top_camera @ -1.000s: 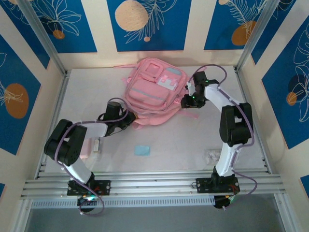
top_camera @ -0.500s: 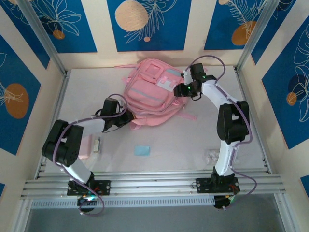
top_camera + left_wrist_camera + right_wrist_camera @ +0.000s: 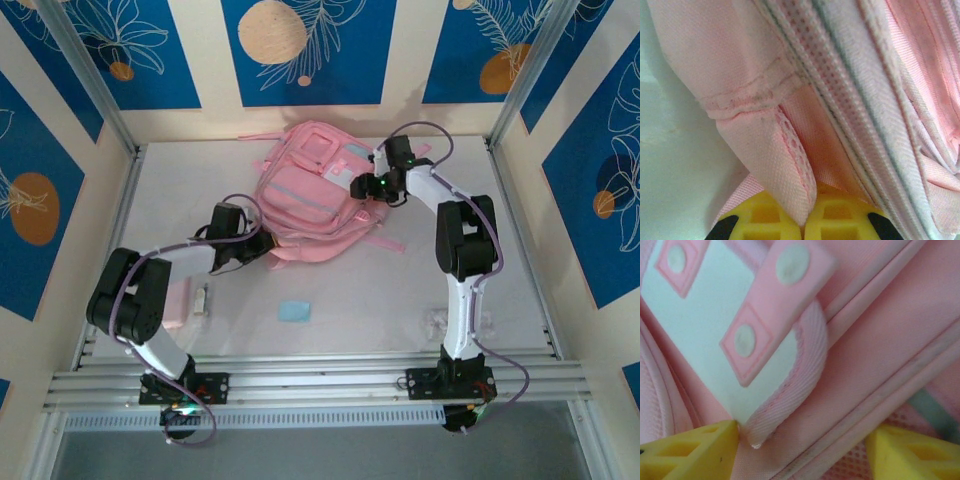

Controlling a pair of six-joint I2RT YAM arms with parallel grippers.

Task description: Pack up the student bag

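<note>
The student bag (image 3: 310, 195) was a large soft pink backpack lying flat, front up, at the back middle of the table (image 3: 400, 290), with grey stripes (image 3: 300, 192) across its front pockets, thin pink straps (image 3: 386, 241) trailing from its edges and a small white-pink patch (image 3: 356, 160) near its top right corner. Close up in the right wrist view the patch (image 3: 715, 335) showed a pale panel with raised pink tabs and a ribbed pink border. There was one bag and two arms, and four loose things lay on the near half of the table: one flat pink pencil case (image 3: 177, 303), one small pale item (image 3: 200, 300) just beside it, one small light-blue piece (image 3: 294, 311) and one clear crumpled wrapper (image 3: 438, 322) by the right arm. The left gripper (image 3: 262, 244) sat at the bag's near left edge; in its wrist view the left gripper (image 3: 805, 220) had its yellow fingers (image 3: 765, 220) pressed together, pinching a fold of the bag's pink fabric. The right gripper (image 3: 360, 188) hung over the bag's right side below the patch, and in its own view the right gripper (image 3: 800, 455) had its jaws spread wide, with pink fabric and zip seams lying between them. What the bag held inside could not be told
</note>
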